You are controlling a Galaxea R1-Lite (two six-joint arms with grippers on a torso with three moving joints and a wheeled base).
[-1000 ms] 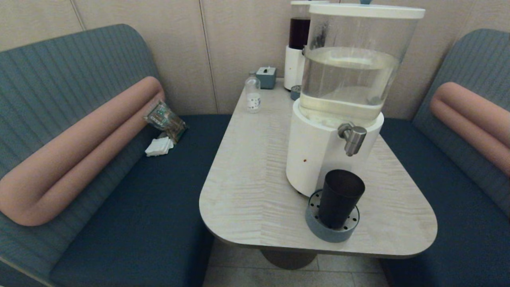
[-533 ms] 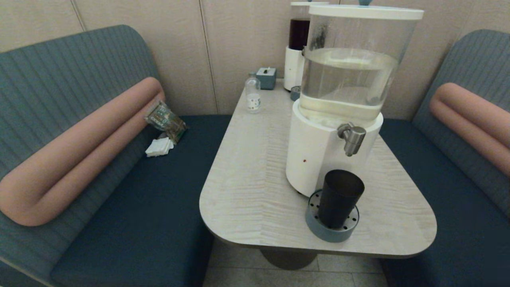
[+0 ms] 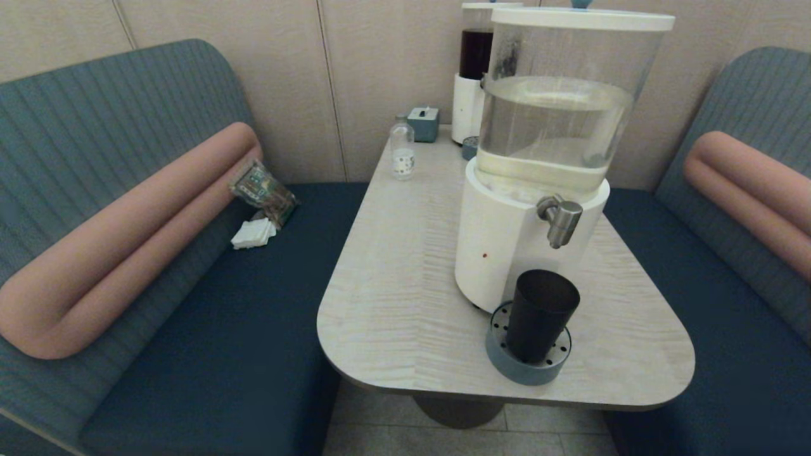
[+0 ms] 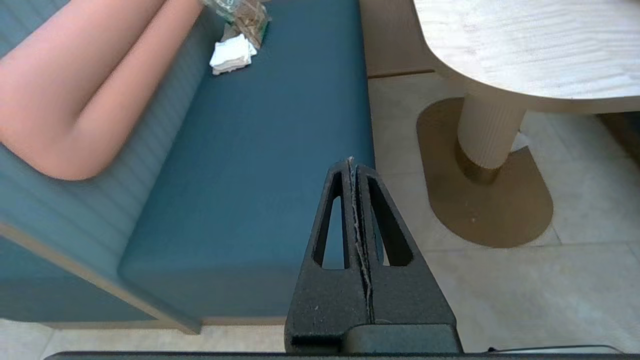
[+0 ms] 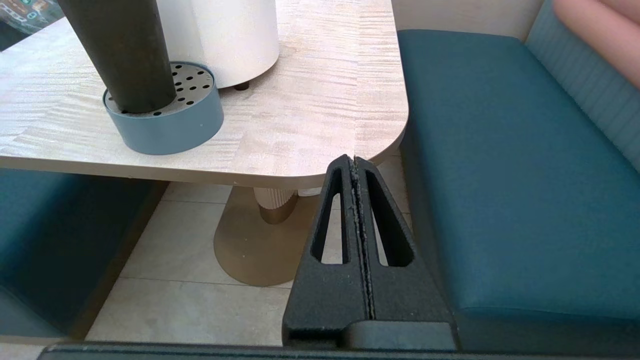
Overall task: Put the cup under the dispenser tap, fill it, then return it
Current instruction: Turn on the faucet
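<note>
The dark cup (image 3: 540, 315) stands upright on a round blue drip tray (image 3: 527, 364) near the table's front edge, below and slightly in front of the steel dispenser tap (image 3: 561, 220). That tap juts from the white base of the big clear water tank (image 3: 557, 114). In the right wrist view the cup (image 5: 120, 50) rises from the same drip tray (image 5: 167, 125). My right gripper (image 5: 354, 161) hangs shut and empty below the table's front right corner. Beside the left bench my left gripper (image 4: 351, 162) is shut and empty, low over the floor. Neither arm shows in the head view.
A narrower dark-liquid dispenser (image 3: 475, 69), a small clear bottle (image 3: 402, 151) and a blue box (image 3: 423, 122) stand at the table's far end. Blue benches flank the table (image 3: 405, 272); a packet and napkins (image 3: 261, 209) lie on the left one. The pedestal (image 5: 272, 205) stands below.
</note>
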